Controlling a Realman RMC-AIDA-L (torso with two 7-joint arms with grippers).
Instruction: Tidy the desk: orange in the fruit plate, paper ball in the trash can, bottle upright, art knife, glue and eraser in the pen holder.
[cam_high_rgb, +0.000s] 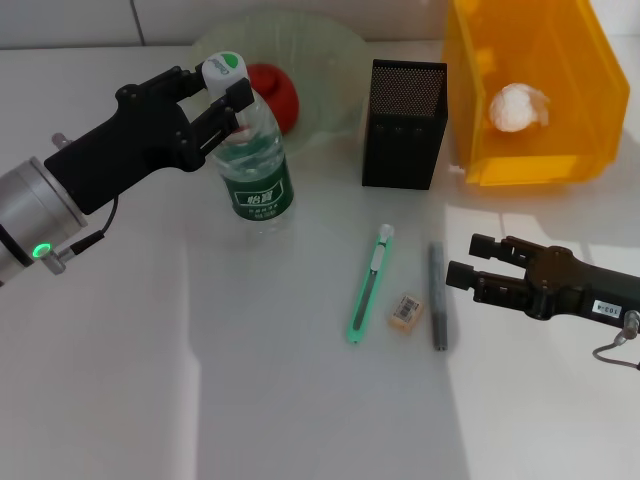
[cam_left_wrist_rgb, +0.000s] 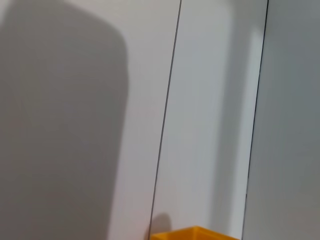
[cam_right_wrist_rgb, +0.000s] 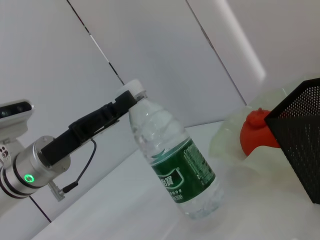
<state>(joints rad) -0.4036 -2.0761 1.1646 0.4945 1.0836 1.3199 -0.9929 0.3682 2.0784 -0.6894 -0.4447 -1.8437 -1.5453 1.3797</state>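
The clear water bottle (cam_high_rgb: 255, 170) with a green label stands upright on the white desk. My left gripper (cam_high_rgb: 215, 92) is shut on its neck just under the white cap; this also shows in the right wrist view (cam_right_wrist_rgb: 125, 102). The orange (cam_high_rgb: 280, 92) lies in the glass fruit plate (cam_high_rgb: 330, 50). The paper ball (cam_high_rgb: 518, 107) lies in the yellow trash bin (cam_high_rgb: 560, 150). The green art knife (cam_high_rgb: 368, 285), the eraser (cam_high_rgb: 405, 311) and the grey glue stick (cam_high_rgb: 437, 295) lie on the desk in front of the black mesh pen holder (cam_high_rgb: 403, 125). My right gripper (cam_high_rgb: 470, 260) is open and empty, just right of the glue stick.
The pen holder stands between the plate and the bin. The right wrist view shows the bottle (cam_right_wrist_rgb: 180, 165), the orange (cam_right_wrist_rgb: 257, 132) and the pen holder (cam_right_wrist_rgb: 300, 135). The left wrist view shows only the wall and the bin's rim (cam_left_wrist_rgb: 192, 234).
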